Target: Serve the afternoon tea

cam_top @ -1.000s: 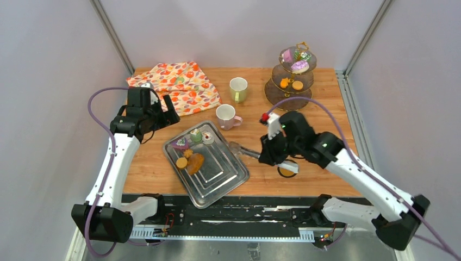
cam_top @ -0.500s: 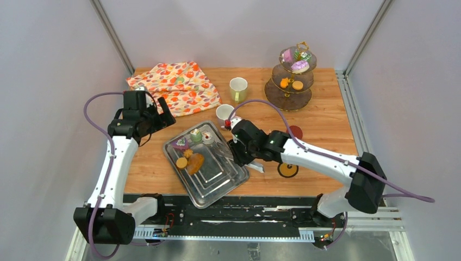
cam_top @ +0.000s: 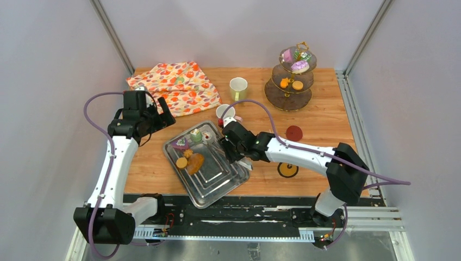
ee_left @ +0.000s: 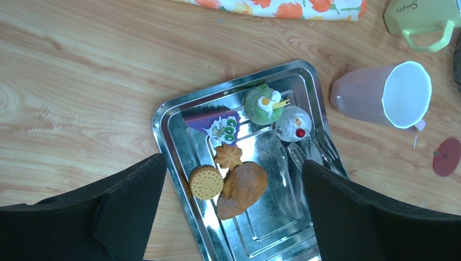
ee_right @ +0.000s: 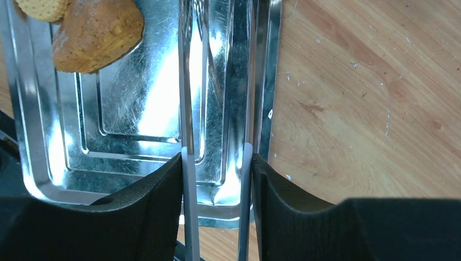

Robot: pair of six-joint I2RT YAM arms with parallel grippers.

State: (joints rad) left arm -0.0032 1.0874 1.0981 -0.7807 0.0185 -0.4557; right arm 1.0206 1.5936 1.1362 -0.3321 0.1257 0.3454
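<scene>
Over the right-hand side of the steel tray (cam_top: 217,179), the right gripper (ee_right: 216,163) holds the long metal tongs (ee_right: 186,109). Its two fingers press on the outsides of the two blades, which stand slightly apart with bare tray showing between them. The blades run straight out ahead of the fingers along the tray's stepped right border, and their tips are out of the right wrist view. The left wrist view shows those tips lying just beside the speckled round cake with a red cherry (ee_left: 292,124), on its near-right side, close to touching, though whether they touch is too fine to tell. That cake therefore lies directly on the tongs' long axis, just past the tips, which are not yet around it. The green cake (ee_left: 263,103) sits touching it on the far left, and the purple slice (ee_left: 217,124), flower cookie (ee_left: 228,156), round biscuit (ee_left: 206,182) and brown bun (ee_left: 243,189) lie off to the left of the tongs' line. The pink mug (cam_top: 224,112) stands just off the tray's far corner, with the pale-green mug (cam_top: 238,88) beyond it. The tiered stand (cam_top: 282,99) at the far right already carries several pastries. The left gripper (ee_left: 234,166) hangs beyond the tray's far-left edge with its fingers spread wide and nothing in them, so the right arm is the nearer and the only one with a tool. The next move probably needs a short push forward so the blades straddle the cherry cake before squeezing.
</scene>
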